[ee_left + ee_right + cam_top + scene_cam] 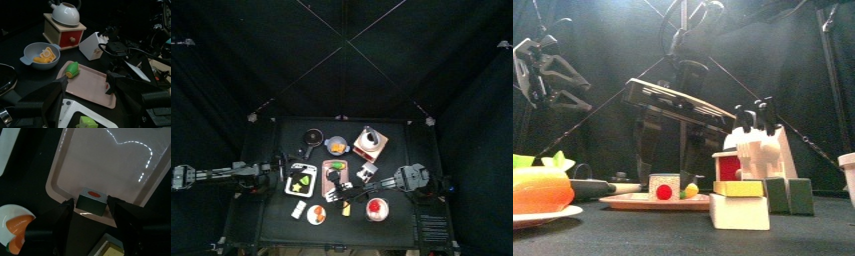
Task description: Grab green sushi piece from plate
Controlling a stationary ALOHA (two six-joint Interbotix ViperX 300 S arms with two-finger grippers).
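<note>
Trouble looks most likely at the right gripper (pixel 93 208): its jaws stand apart on either side of a white cube with a red dot (pixel 91 203), at the near end of the plate (pixel 107 163), and that cube is the target. If the jaws close here, they take the right piece. The green toy corn (pixel 71 69) lies on the plate's far end, well beyond this gripper's tips and outside its wrist view.

From the left wrist view the corn sits ahead of the left gripper (pixel 87 90), whose jaws are spread wide well above the plate. A blue bowl (pixel 40 54) with yellow food stands just beside the corn; a careless sweep could knock it, or nudge the small roundish corn off the rim.
</note>
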